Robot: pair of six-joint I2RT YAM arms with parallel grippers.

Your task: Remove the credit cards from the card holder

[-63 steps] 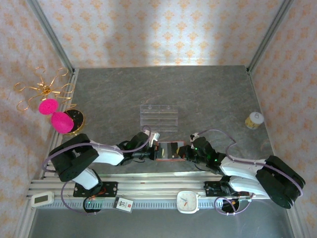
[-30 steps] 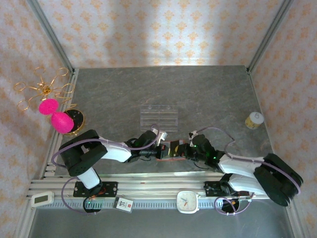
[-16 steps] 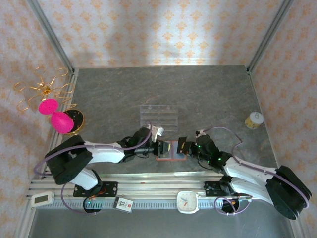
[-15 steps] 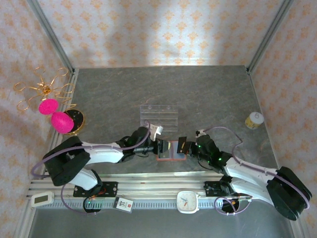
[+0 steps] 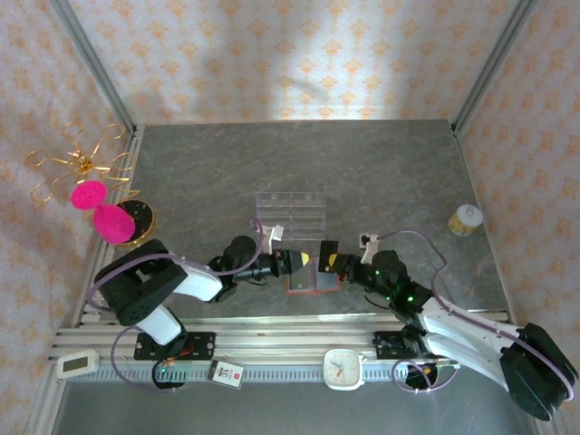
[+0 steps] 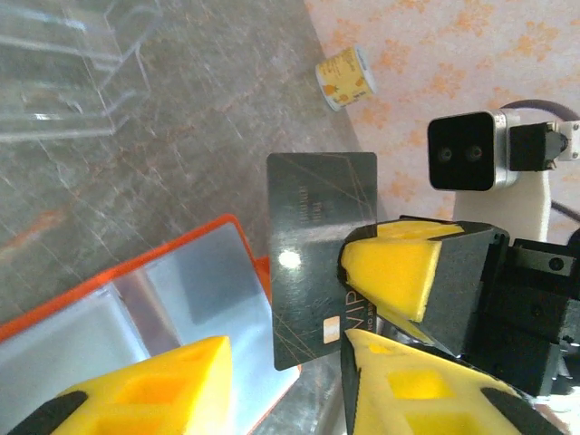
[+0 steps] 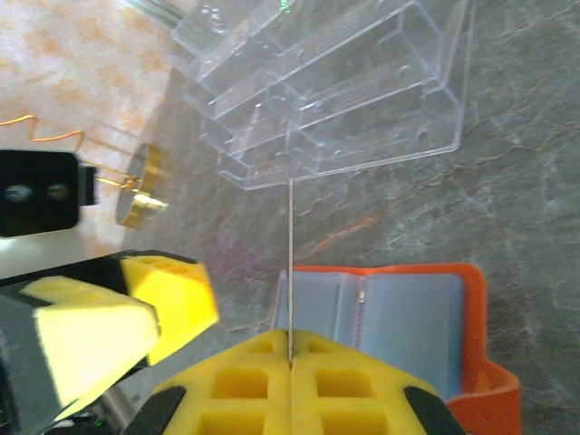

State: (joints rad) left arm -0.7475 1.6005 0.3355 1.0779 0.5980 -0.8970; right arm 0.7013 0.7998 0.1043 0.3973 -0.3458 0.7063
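Note:
The card holder [image 5: 309,283] is an orange wallet lying open on the table, its grey-blue lining [image 7: 399,317] facing up. My right gripper [image 5: 333,263] is shut on a black credit card [image 5: 327,249] and holds it roughly flat above the wallet's far edge. In the right wrist view the card [image 7: 290,245] shows edge-on, clamped in that gripper [image 7: 290,349]. In the left wrist view the card [image 6: 317,254] is over the wallet [image 6: 136,299], with the right gripper's fingers [image 6: 399,272] pinching its side. My left gripper [image 5: 304,261] is open and holds nothing; its gap [image 6: 272,394] lies under the card's lower corner.
A clear plastic compartment tray [image 5: 290,215] sits just behind the wallet. A small yellow-and-white tub [image 5: 466,219] stands at the right. A gold stand with pink balls [image 5: 116,223] is at the left wall. A small clock [image 5: 343,369] lies on the front rail.
My left gripper has opened and moved up. The right gripper has pulled the black card up and away from the wallet, which now lies open on the table.

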